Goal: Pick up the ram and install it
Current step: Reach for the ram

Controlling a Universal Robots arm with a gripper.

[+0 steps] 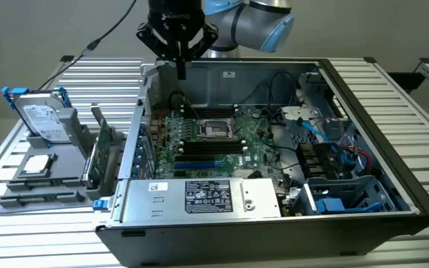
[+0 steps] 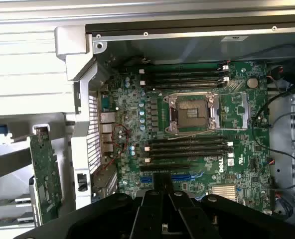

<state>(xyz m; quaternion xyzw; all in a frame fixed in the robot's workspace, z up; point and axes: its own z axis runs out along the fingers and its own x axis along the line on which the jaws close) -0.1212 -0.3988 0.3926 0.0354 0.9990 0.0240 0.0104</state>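
Exterior view: gripper (image 1: 179,72) hangs over the far corner of the open case (image 1: 415,209) on the exterior view's left, fingers (image 1: 179,66) clenched on nothing, tips pointing down. Pick-up not done yet. What I take for the ram (image 1: 39,196) lies flat in the near groove of the grey tray (image 1: 6,206) on the table (image 1: 393,111), well apart from the gripper; it reads dark and thin there, so not fully sure. Same tray carries the hard drive (image 1: 43,120), the processor chip (image 1: 37,163) and the upright expansion card (image 1: 104,146), which stands between tray and case. My read for a clean grab: fingers need to spread before they get near the stick, come in from straight above, close across the thin faces around mid-length, and stay off the card's top edge. Keep the stick level and square in the grip, a skewed hold won't seat. Wrist view looks down past the fingers on the motherboard (image 2: 237,104): black memory slots (image 2: 187,149) run either side of the socket (image 2: 192,112); can't tell if the latches are open
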